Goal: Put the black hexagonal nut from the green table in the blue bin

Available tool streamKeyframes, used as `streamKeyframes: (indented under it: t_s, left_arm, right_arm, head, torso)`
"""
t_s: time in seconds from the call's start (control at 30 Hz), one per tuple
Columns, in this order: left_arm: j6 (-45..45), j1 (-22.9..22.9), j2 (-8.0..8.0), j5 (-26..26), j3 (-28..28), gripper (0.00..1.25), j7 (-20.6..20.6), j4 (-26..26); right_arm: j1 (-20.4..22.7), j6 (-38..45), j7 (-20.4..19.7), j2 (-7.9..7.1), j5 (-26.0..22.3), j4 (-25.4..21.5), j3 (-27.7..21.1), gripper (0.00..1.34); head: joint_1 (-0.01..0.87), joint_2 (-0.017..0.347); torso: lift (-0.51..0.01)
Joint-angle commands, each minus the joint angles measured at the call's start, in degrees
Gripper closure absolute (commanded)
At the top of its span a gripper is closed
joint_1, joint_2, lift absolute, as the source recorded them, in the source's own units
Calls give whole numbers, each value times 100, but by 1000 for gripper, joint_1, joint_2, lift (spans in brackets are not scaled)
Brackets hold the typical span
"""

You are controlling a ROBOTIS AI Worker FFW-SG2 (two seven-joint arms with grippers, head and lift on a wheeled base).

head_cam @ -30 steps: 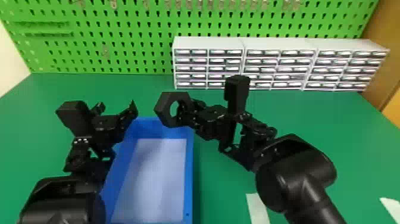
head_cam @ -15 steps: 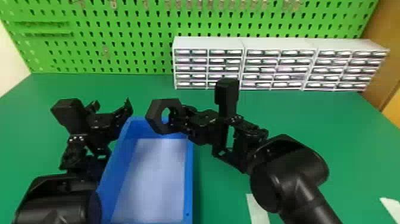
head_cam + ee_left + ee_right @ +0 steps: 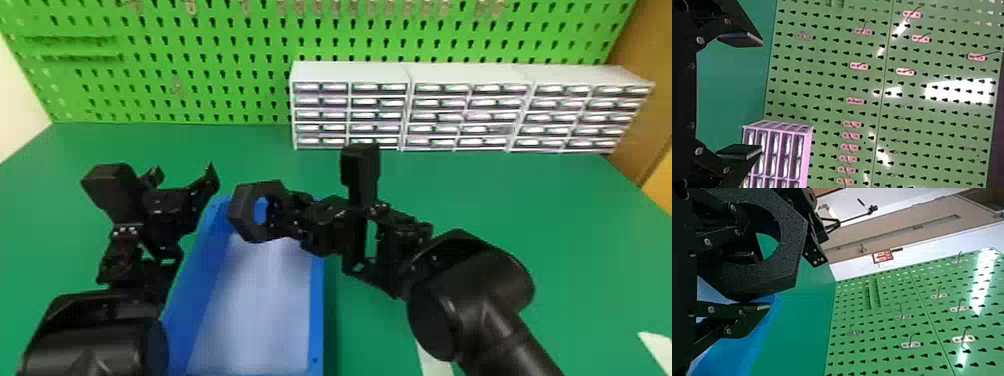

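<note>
Right hand (image 3: 761,282) pinches one wall of the black hexagonal nut (image 3: 242,216), one finger through the hole, the other against its outside; the nut hangs tilted above the far end of the blue bin (image 3: 316,310). Judging by that, the step is placing: best draw it a little nearer the robot, clear of the far wall, then lower it towards the pale floor before letting go. Part the fingers evenly and back straight out along the hole, since the inner one could snag and drag the nut. Left hand (image 3: 750,95), spread wide over the green bench (image 3: 500,200) at the bin's left side, needs a clear berth
</note>
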Motion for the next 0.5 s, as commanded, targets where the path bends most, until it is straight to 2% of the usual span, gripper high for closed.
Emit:
streamKeyframes:
  t_s: [0.0,0.47]
  left_arm:
    - [0,-6,0,-8,0,312,0,0]
    - [0,-6,0,-8,0,312,0,0]
  right_arm:
    - [-59,8,3,-11,-69,60,160,924]
    - [-103,70,3,-29,-174,113,353,923]
  head:
    - [686,51]
    - [686,51]
  torso:
    - [-97]
    - [-97]
